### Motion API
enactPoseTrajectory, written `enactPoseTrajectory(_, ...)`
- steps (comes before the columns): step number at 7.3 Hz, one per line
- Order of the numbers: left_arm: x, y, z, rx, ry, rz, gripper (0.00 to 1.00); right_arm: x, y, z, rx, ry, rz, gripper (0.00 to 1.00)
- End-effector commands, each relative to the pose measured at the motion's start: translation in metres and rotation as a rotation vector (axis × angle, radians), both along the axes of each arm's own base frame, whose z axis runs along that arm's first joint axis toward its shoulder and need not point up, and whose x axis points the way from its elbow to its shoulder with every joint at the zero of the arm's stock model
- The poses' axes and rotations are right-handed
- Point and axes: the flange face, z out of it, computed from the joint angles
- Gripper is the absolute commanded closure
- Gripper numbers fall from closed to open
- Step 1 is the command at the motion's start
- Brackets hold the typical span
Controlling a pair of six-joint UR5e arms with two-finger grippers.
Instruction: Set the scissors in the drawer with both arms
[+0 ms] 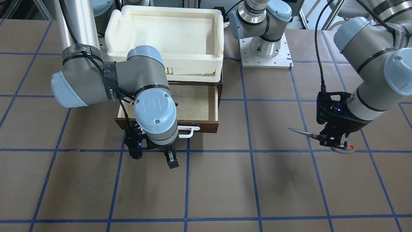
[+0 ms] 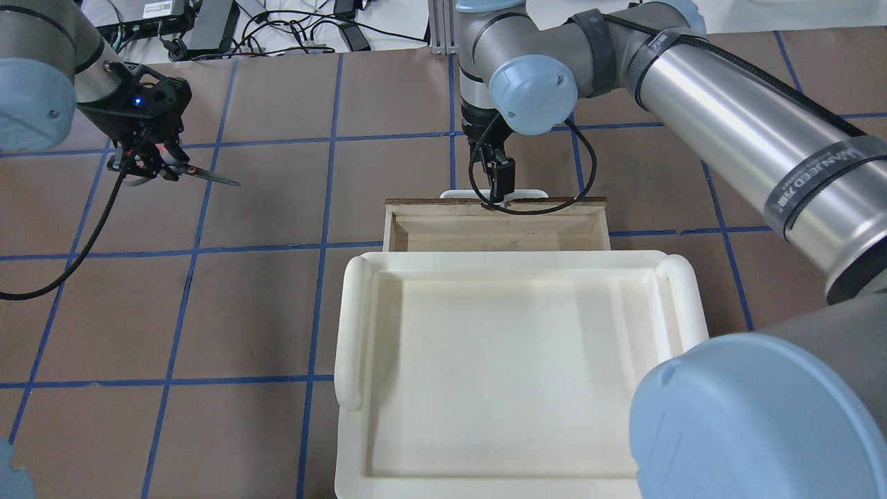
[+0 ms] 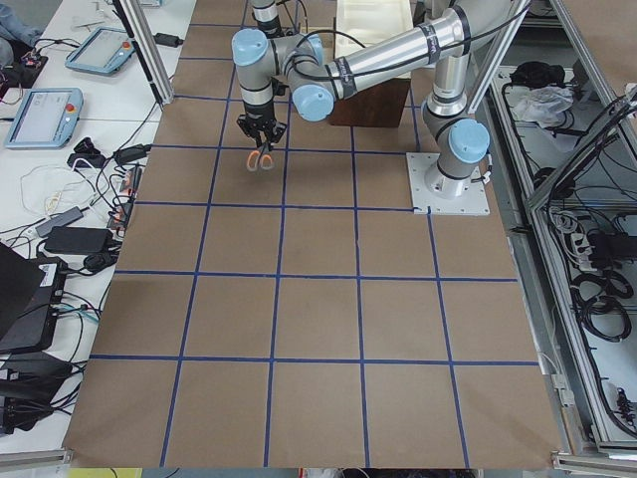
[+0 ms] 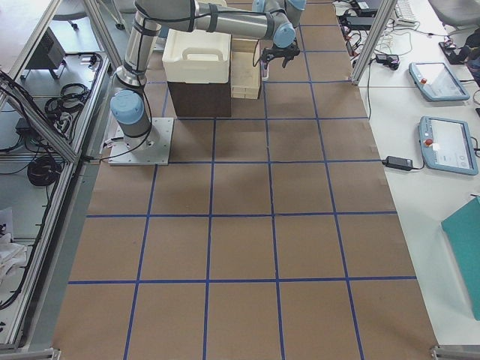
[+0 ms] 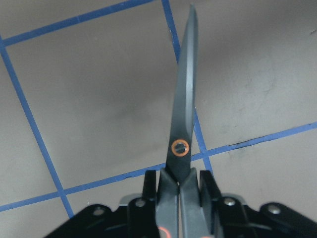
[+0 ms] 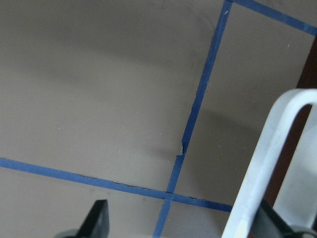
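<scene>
**Scissors in hand, drawer open: the carry across comes next**

The left hand [image 1: 334, 139] is clamped on the scissors [image 1: 304, 133] near the pivot. The closed blades stick out level towards the drawer side, and the orange-lined loops sit behind the fingers. The pair appears to hang well clear of the worktop [image 1: 225, 180], well apart from the drawer [image 1: 199, 103].

The drawer is pulled out from under the cream-white bin [image 1: 164, 60], and the part of its pale plywood floor in view is bare. The right hand [image 1: 154, 156] hovers at the drawer front with its fingers spread wide. The wrist view shows the white bar handle [image 6: 267, 163] just inside one finger, ungripped.

I judge the opening step nearly done and the transfer about to start. The left arm should carry the scissors sideways over the open cavity, lower them below the rim, then release. The right arm's elbow overhangs part of the drawer, so the approach needs to keep clear of it.
</scene>
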Motion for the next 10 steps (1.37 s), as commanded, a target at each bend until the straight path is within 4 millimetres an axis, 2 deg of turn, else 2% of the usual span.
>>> enactPoseTrajectory(1, -0.023, 0.007, 0.013, -0.007, -0.005, -0.006, 1.0, 0.002, -0.007, 0.0, -0.006, -0.005, 0.012, 0.0)
enactPoseTrajectory(4, -0.031, 0.009, 0.008, 0.02, 0.004, 0.023, 1.0, -0.01, -0.014, -0.002, -0.006, -0.01, 0.018, 0.0)
enactPoseTrajectory(7, -0.037, 0.015, 0.012, 0.029, 0.008, 0.055, 1.0, -0.008, -0.025, 0.0, -0.019, -0.014, 0.016, 0.0)
enactPoseTrajectory(9, -0.061, 0.019, 0.02, 0.019, 0.002, 0.047, 1.0, -0.009, -0.028, -0.003, -0.017, -0.015, 0.018, 0.0)
enactPoseTrajectory(10, -0.064, 0.021, 0.025, 0.011, -0.001, 0.056, 1.0, -0.008, -0.03, -0.001, -0.022, -0.016, 0.019, 0.0)
